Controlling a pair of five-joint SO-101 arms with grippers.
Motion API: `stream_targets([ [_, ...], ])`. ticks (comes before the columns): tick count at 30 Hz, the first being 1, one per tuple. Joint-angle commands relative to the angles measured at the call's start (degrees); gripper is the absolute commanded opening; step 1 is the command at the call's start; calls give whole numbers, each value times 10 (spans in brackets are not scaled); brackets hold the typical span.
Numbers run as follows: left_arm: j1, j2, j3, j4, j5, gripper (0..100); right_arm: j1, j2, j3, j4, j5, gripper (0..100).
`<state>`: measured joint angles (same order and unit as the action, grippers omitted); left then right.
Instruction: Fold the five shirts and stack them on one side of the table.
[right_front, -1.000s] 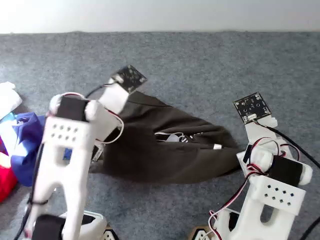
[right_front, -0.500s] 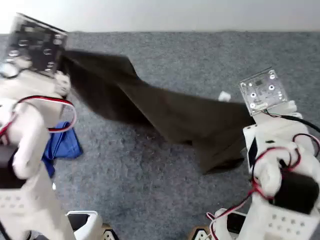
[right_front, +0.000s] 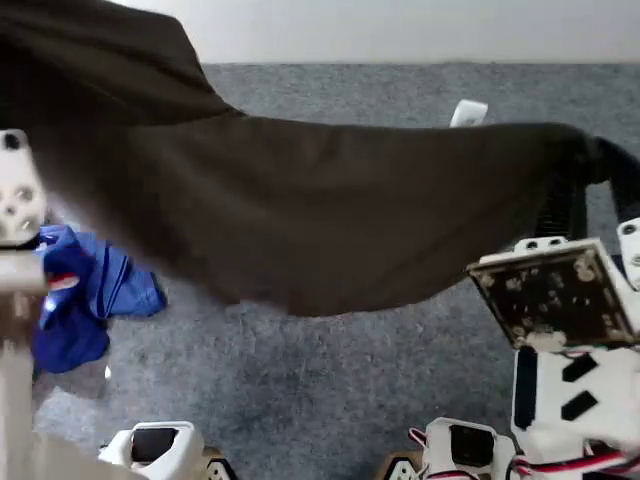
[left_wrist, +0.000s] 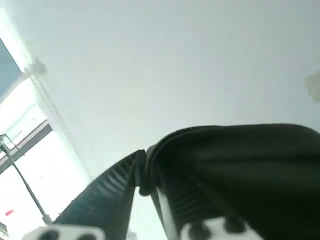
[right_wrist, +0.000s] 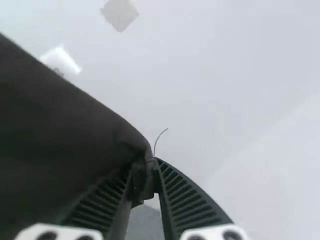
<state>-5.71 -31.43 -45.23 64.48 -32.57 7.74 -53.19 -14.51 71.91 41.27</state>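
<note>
A dark brown shirt (right_front: 330, 220) hangs stretched in the air across the high view, held at both ends. In the left wrist view my left gripper (left_wrist: 147, 172) is shut on one edge of the dark cloth (left_wrist: 240, 160), pointing up at the ceiling. My right gripper (right_wrist: 145, 167) is shut on the other edge of the shirt (right_wrist: 55, 145), also tilted upward. From above, a ribbed finger of the right gripper (right_front: 585, 165) shows at the shirt's right end. A white tag (right_front: 468, 112) sticks up from the shirt's upper edge.
A blue shirt (right_front: 85, 290) lies crumpled on the grey table (right_front: 330, 390) at the left, under the raised cloth. The left arm's white body (right_front: 15, 200) and the right arm's camera board (right_front: 555, 295) stand at the sides. Grey surface shows along the front.
The dark shirt was lying on the table a second ago. Both arms have lifted it high and pulled it wide, so it now hangs spread between them.
</note>
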Motion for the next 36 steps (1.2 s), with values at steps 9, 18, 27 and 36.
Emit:
stream_targets([
  [9, -7, -7, -81, 0, -66, 13, 52, 4, -16, -29, 14, 9],
  [18, -7, -7, -187, 143, -66, 13, 53, -76, -16, 40, 17, 9],
  [27, -55, -7, -225, 184, -65, 13, 116, -125, -16, 11, 43, 9],
  [36, -55, 18, -133, 182, -65, 13, 120, -87, 60, -30, 66, 9],
])
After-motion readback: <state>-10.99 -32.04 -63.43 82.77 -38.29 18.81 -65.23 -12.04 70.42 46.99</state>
